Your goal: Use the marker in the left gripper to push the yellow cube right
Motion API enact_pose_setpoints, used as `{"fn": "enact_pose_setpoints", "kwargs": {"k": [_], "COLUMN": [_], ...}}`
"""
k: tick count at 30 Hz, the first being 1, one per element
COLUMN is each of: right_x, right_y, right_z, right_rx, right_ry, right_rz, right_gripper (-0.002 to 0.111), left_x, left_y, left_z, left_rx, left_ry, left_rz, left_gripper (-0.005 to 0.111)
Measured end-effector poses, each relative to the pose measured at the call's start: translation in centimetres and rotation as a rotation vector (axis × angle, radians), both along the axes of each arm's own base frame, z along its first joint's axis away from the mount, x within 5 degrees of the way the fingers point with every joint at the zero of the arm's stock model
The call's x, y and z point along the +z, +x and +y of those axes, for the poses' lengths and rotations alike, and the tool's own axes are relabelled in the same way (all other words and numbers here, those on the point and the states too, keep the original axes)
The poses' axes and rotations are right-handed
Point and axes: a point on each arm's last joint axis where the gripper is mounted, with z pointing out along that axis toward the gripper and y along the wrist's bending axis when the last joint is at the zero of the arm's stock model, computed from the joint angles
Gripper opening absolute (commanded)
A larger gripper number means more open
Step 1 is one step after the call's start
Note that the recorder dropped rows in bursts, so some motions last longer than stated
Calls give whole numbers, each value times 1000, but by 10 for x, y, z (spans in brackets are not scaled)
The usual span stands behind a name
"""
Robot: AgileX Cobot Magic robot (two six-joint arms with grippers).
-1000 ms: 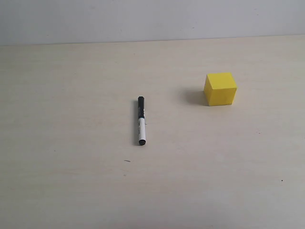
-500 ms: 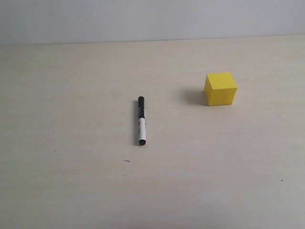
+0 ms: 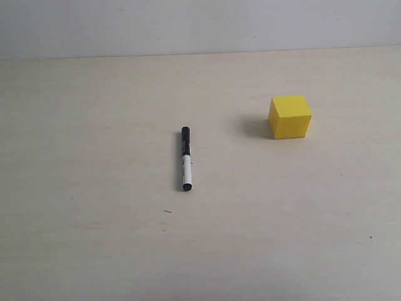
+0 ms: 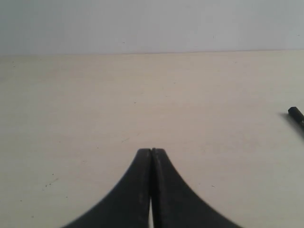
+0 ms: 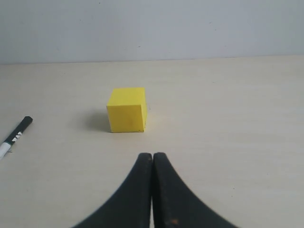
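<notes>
The marker (image 3: 185,159) lies flat on the pale table, near the middle of the exterior view, black cap pointing away and black end tip toward the front. Its cap end shows at the edge of the left wrist view as the marker (image 4: 296,116), and the marker (image 5: 14,137) shows again in the right wrist view. The yellow cube (image 3: 290,116) rests to its right and further back; the yellow cube (image 5: 126,109) sits just ahead of my right gripper (image 5: 152,156). My left gripper (image 4: 151,151) is shut with nothing in it. Neither gripper appears in the exterior view.
A pale wooden table (image 3: 94,238) with a few small dark specks meets a plain grey-white wall (image 3: 188,25) at the back.
</notes>
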Motion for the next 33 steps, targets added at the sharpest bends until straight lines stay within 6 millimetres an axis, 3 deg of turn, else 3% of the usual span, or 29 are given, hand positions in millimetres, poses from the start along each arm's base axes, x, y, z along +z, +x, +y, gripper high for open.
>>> {"fn": "enact_pose_setpoints", "kwargs": {"k": [20, 33], "right_x": [0, 0], "right_y": [0, 0], "right_z": [0, 0], "right_rx": [0, 0], "right_ry": [0, 0], "right_rz": [0, 0], "right_gripper": [0, 0], "left_x": [0, 0], "left_y": [0, -1], "left_z": [0, -5], "left_rx": [-1, -99], "left_ry": [1, 2], "left_rz": [2, 2], "left_gripper": [0, 0]}}
